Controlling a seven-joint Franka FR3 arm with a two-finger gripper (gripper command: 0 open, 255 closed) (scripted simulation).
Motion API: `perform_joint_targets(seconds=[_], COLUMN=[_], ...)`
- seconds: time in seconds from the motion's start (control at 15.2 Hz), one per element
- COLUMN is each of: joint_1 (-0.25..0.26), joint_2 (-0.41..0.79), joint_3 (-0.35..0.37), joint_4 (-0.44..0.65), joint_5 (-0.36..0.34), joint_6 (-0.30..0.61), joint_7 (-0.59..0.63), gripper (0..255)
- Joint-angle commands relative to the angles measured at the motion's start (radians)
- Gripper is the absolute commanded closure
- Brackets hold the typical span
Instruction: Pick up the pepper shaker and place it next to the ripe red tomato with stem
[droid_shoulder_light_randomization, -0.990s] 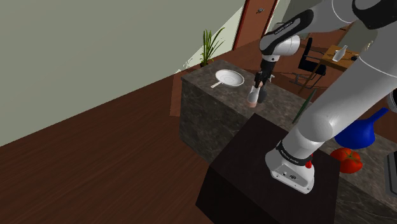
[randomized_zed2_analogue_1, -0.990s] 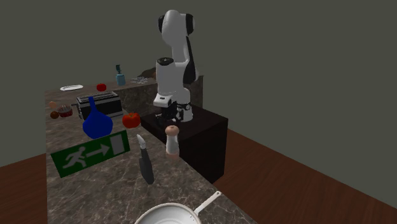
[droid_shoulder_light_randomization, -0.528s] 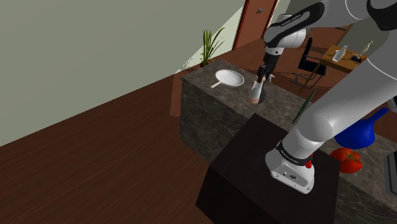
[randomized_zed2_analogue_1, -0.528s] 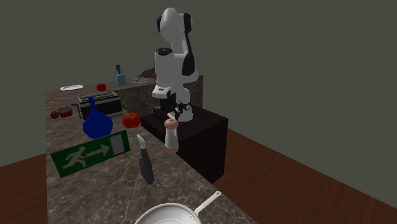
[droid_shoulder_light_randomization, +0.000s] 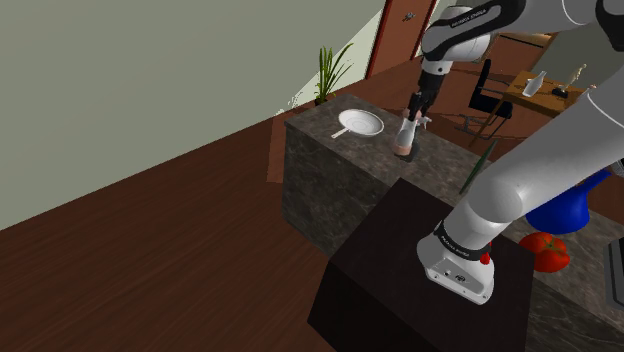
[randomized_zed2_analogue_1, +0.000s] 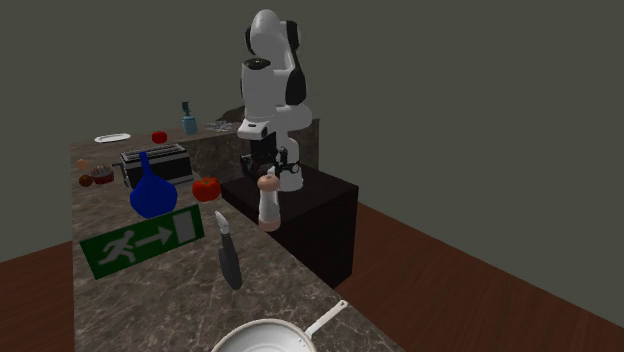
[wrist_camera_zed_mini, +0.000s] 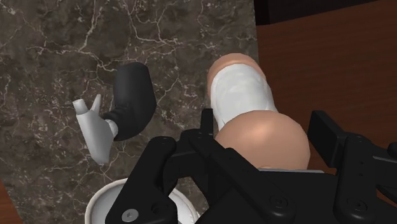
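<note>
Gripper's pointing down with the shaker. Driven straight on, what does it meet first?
Likely the dark marbled countertop, near its edge, with the clasped pepper shaker touching base first; the spray bottle stands aside.

The shoulder view looks down from beside the stand (droid_shoulder_light_randomization: 372, 262) over the bench (droid_shoulder_light_randomization: 330, 185). The second exterior view faces the arm (randomized_zed2_analogue_1: 268, 95) across it; the wrist view sits close above.

White Franka arm (droid_shoulder_light_randomization: 520, 190) built of smooth, rounded links with dark joints. Its base flange bears small dark lettering and a red button (droid_shoulder_light_randomization: 485, 259). The all-black, angular two-finger gripper (wrist_camera_zed_mini: 264, 137) has round recessed screws (wrist_camera_zed_mini: 130, 214).
</note>
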Motion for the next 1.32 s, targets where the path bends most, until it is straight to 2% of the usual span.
perform_joint_targets(seconds=[0.0, 1.25], joint_1=[-0.001, 0.0], joint_2=[-0.017, -0.103], joint_3=[0.005, 0.047], joint_4=[0.017, 0.204], joint_5=[-0.005, -0.018], joint_6=[-0.033, -0.3], joint_7=[0.005, 0.022], gripper=[255, 255])
